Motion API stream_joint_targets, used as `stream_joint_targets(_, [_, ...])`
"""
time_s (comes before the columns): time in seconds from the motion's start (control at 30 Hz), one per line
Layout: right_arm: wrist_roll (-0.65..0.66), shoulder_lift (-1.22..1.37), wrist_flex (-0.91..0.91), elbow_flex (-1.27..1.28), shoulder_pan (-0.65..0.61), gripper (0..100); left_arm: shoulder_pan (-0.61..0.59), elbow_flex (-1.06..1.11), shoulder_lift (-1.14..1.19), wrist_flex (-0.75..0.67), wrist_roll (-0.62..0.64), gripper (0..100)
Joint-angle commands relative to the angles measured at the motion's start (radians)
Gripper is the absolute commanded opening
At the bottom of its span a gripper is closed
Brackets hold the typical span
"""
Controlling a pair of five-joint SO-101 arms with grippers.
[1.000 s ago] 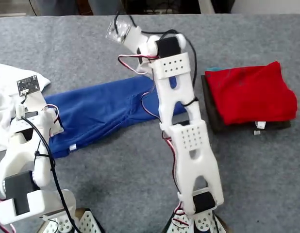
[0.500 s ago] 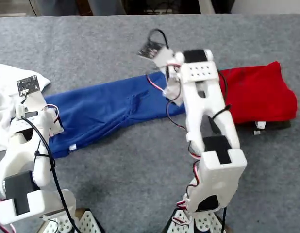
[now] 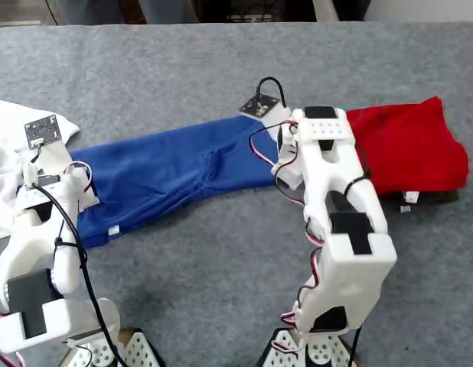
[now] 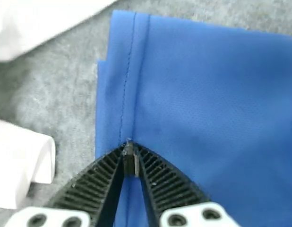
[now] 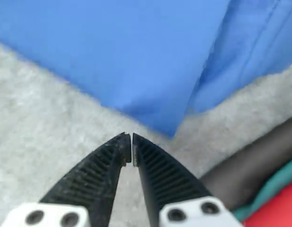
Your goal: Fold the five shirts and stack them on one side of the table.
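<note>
White shirt (image 3: pixel 3 153) far L, L gripper (image 4: pixel 129 158) clamped on blue shirt (image 3: pixel 167 172) hem, shirt stretched across mid table (image 3: pixel 221 283), R gripper (image 5: pixel 132 142) closed, empty, by its other end, red shirt (image 3: pixel 409 145) atop dark pile (image 3: pixel 439 197) at R.

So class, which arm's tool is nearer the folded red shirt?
Right. The right tool is beside the red shirt; the left tool grips the blue shirt at its far end.
</note>
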Motion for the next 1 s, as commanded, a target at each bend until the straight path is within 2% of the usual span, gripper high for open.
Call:
stream_joint_targets(0.0, [-0.006, -0.143, 0.074, -0.090, 0.011, 1.5, -0.001, -0.027, -0.017, -0.021, 0.006, 3])
stream_joint_targets(0.1, [-0.005, -0.217, 0.083, -0.093, 0.006, 1.5, -0.004, -0.053, -0.072, 0.025, 0.006, 3])
stream_joint_targets(0.2, [-0.026, -0.219, 0.066, -0.058, -0.017, 1.5, 0.004, -0.081, -0.180, 0.140, -0.040, 3])
stream_joint_targets(0.4, [-0.143, -0.120, -0.245, 0.176, -0.008, 1.5, 0.022, -0.091, -0.368, 0.181, -0.089, 3])
stream_joint_targets(0.57, [-0.146, -0.062, -0.341, 0.272, -0.006, 1.5, -0.018, -0.111, -0.347, 0.212, -0.092, 4])
stream_joint_targets(0.8, [-0.146, -0.113, -0.402, 0.335, -0.037, 1.5, -0.053, -0.329, -0.302, 0.514, -0.084, 8])
stream_joint_targets(0.9, [-0.198, -0.173, -0.445, 0.386, -0.061, 1.5, -0.058, -0.360, -0.264, 0.585, -0.091, 10])
stream_joint_targets(0.97, [-0.249, -0.243, -0.457, 0.412, -0.078, 1.5, -0.061, -0.360, -0.216, 0.617, -0.087, 15])
